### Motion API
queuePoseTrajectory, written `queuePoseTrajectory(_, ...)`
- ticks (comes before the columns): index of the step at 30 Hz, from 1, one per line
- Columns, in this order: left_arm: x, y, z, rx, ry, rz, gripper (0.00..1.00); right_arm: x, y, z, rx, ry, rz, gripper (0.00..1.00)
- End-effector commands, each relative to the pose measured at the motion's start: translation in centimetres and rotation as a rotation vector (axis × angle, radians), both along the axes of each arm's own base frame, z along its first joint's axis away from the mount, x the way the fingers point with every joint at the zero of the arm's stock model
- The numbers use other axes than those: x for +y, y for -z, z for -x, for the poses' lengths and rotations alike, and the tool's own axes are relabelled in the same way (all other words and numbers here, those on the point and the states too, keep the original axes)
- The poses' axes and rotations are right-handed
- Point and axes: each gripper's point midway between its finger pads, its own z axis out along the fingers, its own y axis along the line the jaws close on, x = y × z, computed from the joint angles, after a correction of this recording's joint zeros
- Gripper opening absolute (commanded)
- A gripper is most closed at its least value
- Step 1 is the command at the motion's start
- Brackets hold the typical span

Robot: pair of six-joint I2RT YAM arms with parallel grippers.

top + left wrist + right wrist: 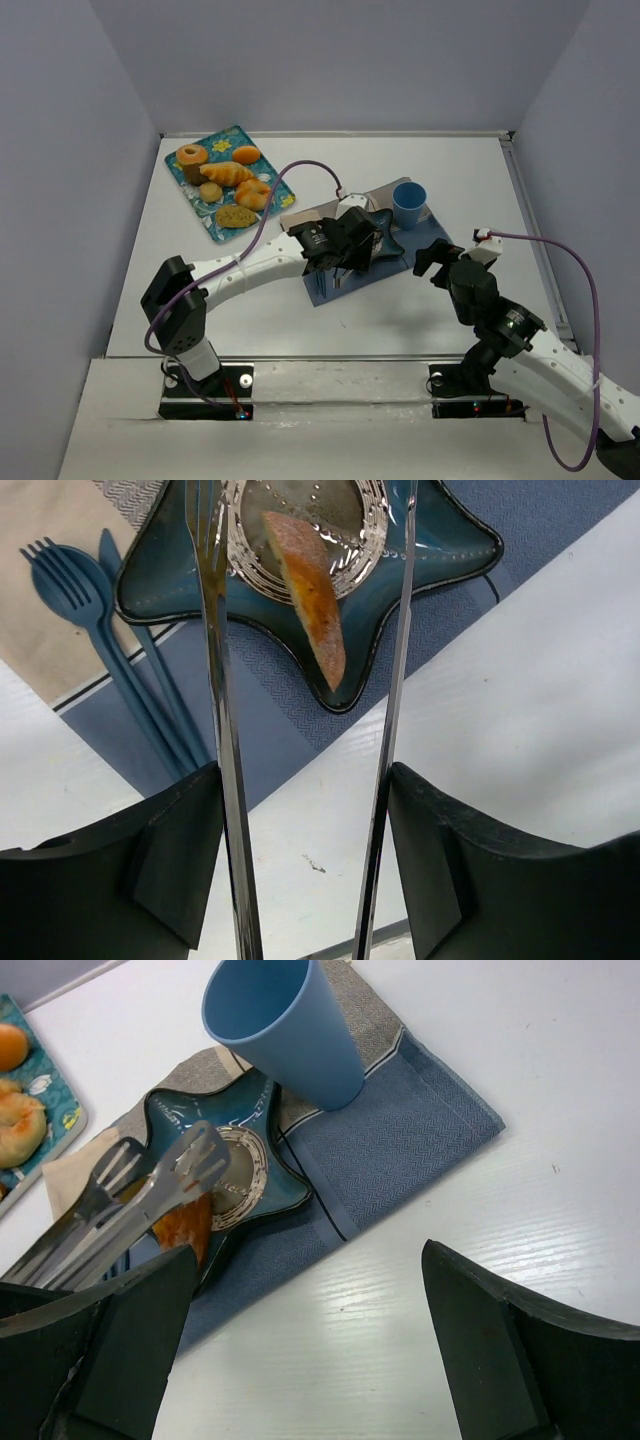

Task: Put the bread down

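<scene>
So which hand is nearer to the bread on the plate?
Left. The left hand is close by the bread, its tongs either side of it. The right hand is off to its right, by the mat's edge.

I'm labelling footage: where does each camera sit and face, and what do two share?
Top external: above and behind, looking down at the table; left arm and right arm show.
Left wrist: on left arm, looking along the tongs at bread and star plate; own jaws below.
Right wrist: on right arm, facing the blue cup; own jaws below.
Wrist views share tongs, bread, plate.
</scene>
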Motion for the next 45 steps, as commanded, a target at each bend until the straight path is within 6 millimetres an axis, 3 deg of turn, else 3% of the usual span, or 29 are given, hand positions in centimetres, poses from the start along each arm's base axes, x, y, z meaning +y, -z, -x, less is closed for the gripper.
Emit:
queuePoseTrajectory(1, 1.7, -5.5, -1.6, -0.123, -0.118, 0.043, 0.73, -0.2, -0.5, -0.1, -0.012, 0.019, -0.006, 1.0)
queuePoseTrajectory(6, 5.6, -8.3, -2.8, -0.172, -0.247, 0.095, 0.73, -0.2, -0.6, -0.2, -0.012, 0.022, 0.001, 1.0)
queuePoseTrajectory(8, 7.3, -8.3, -3.1, -0.174, -0.291, 0.105, 0.73, -0.3, -0.6, -0.2, -0.012, 0.023, 0.002, 1.0)
queuePoseTrajectory(10, 9.8, -9.2, -3.9, -0.181, -0.37, 0.148, 0.72, -0.4, -0.6, -0.2, -0.015, 0.026, 0.001, 1.0)
queuePoseTrajectory(12, 11.9, -8.4, -4.0, -0.169, -0.427, 0.156, 0.71, -0.4, -0.6, -0.2, -0.018, 0.029, 0.0, 1.0)
queuePoseTrajectory(13, 13.8, -9.0, -4.5, -0.169, -0.492, 0.2, 0.71, -0.5, -0.6, -0.1, -0.019, 0.03, 0.002, 1.0)
queuePoseTrajectory(14, 15.2, -7.9, -4.4, -0.151, -0.523, 0.191, 0.71, -0.5, -0.7, -0.2, -0.021, 0.031, 0.0, 1.0)
queuePoseTrajectory(17, 19.0, -7.8, -4.6, -0.147, -0.625, 0.228, 0.72, -0.6, -0.7, -0.2, -0.021, 0.035, 0.004, 1.0)
queuePoseTrajectory(20, 22.5, -5.6, -4.2, -0.112, -0.712, 0.219, 0.73, -0.6, -0.6, -0.2, -0.019, 0.038, 0.008, 1.0)
queuePoseTrajectory(23, 24.6, -3.5, -4.2, -0.058, -0.746, 0.214, 0.71, -0.6, -0.4, -0.3, -0.012, 0.039, 0.018, 1.0)
queuePoseTrajectory(26, 25.9, -1.9, -4.5, -0.026, -0.773, 0.217, 0.7, -0.7, -0.4, -0.3, -0.012, 0.045, 0.019, 1.0)
queuePoseTrajectory(33, 27.9, -0.4, -6.5, -0.01, -0.811, 0.252, 0.69, -0.8, -0.2, -0.4, -0.006, 0.051, 0.031, 1.0)
queuePoseTrajectory(45, 28.1, 1.5, -8.0, 0.022, -0.797, 0.261, 0.69, -1.2, 0.0, -0.7, 0.0, 0.081, 0.058, 1.0)
